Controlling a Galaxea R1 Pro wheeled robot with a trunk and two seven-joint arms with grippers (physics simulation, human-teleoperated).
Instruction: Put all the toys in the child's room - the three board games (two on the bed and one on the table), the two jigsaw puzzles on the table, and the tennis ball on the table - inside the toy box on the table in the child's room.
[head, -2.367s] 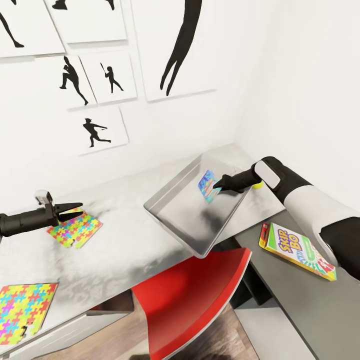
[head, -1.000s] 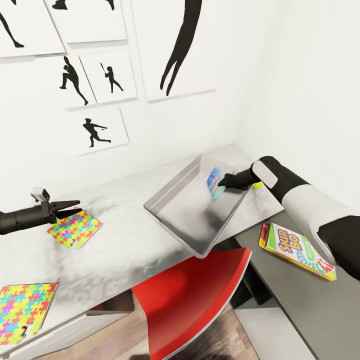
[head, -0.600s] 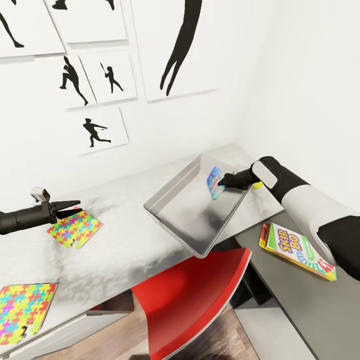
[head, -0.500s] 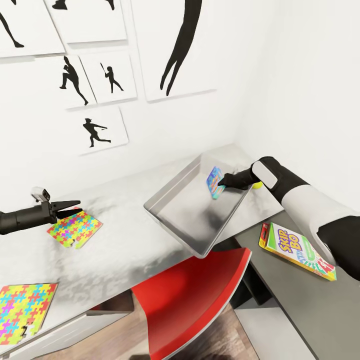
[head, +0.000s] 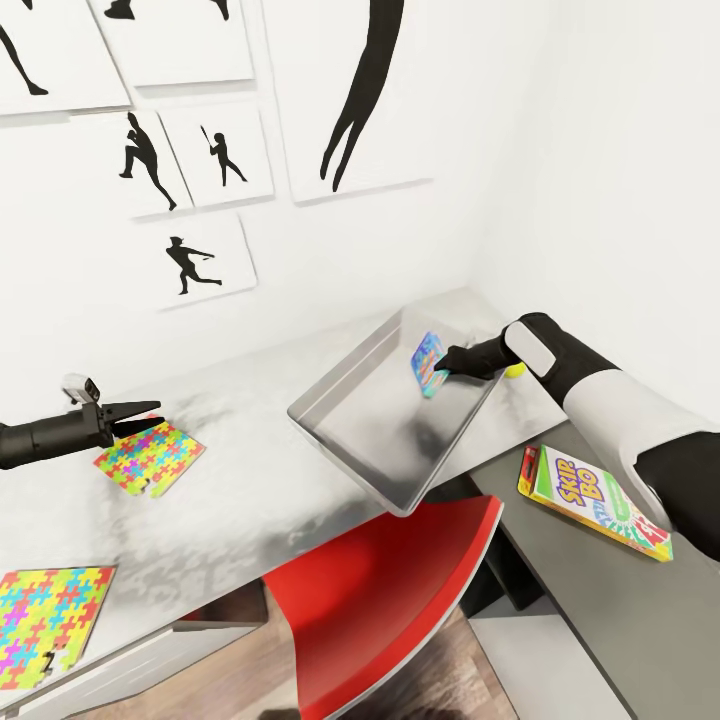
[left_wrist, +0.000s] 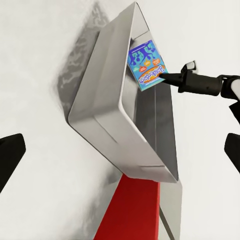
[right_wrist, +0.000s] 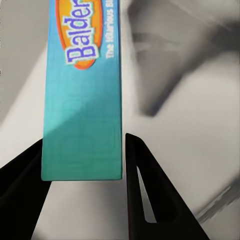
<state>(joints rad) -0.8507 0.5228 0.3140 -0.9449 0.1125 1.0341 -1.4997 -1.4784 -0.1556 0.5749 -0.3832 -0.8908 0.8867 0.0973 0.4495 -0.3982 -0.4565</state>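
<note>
Teal-edged and blue-fronted, the board game (head: 428, 364) is pinched between my right gripper (head: 447, 365) fingers, tilted over the toy box (head: 380, 440). It has turned more upright in the last seconds, so letting go looks close. My left gripper (head: 148, 414) hovers open by a jigsaw puzzle (head: 150, 457); the tennis ball (head: 516, 369) hides behind my wrist.

Teal board game (right_wrist: 82, 100) edge between black jaws, over grey toy box (right_wrist: 185, 125) floor.
</note>
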